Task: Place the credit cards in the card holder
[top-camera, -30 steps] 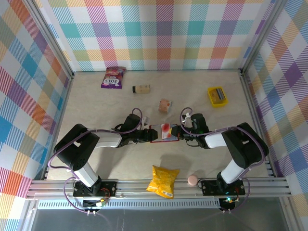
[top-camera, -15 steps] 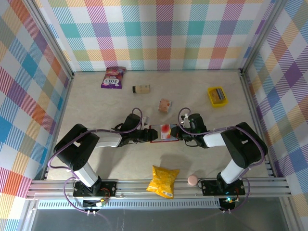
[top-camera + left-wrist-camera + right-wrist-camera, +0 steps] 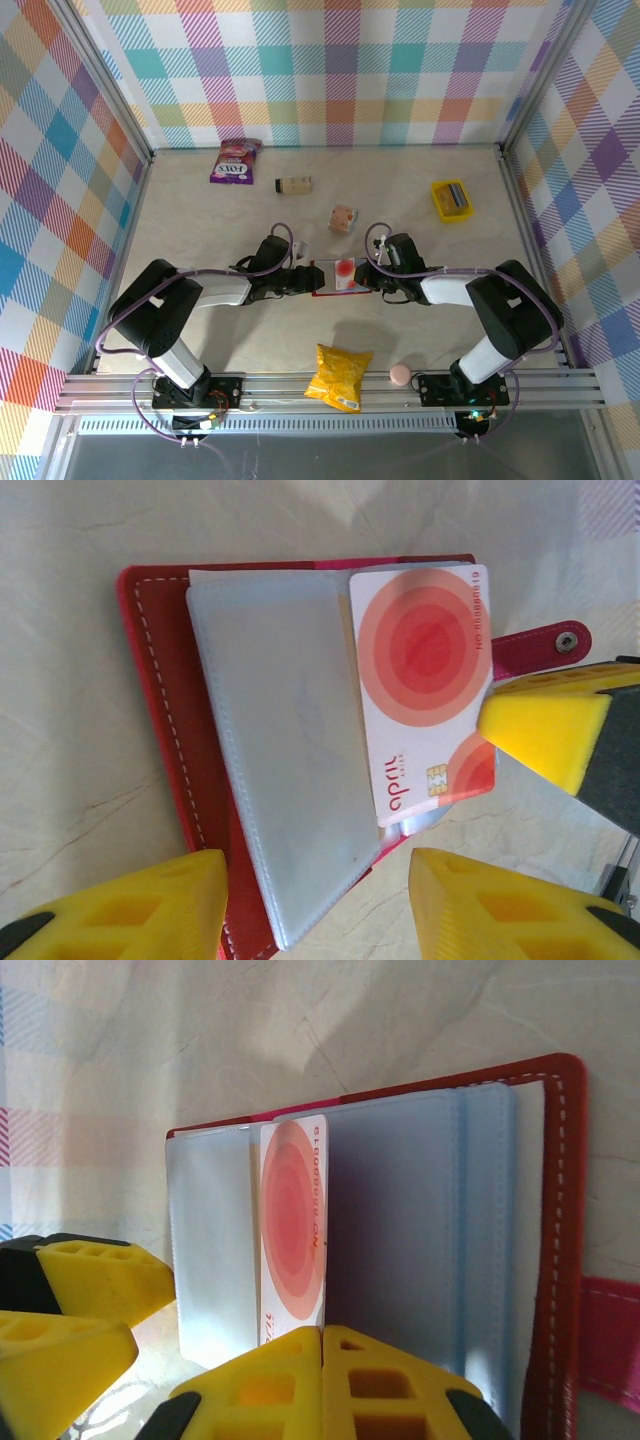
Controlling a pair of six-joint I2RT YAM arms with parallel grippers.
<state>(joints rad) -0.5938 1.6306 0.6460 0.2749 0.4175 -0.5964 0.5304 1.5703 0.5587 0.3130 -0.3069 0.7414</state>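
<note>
Centrally, open card holder (image 3: pixel 160 710), closed right end effector (image 3: pixel 322 1332) touching card (image 3: pixel 425 670)

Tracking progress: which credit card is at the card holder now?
The red-pink card with concentric circles, lying on the open card holder; a grey one sits in the yellow tray.

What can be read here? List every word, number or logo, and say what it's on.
"april" (the first letter is unclear): on the red-and-white credit card, beside its chip.
"No" plus a row of digits: along that card's edge, the digits too blurred to read surely.
"FOX'S": on the purple packet, barely legible.
Yellow bag and small bottle: print too small to read.
</note>
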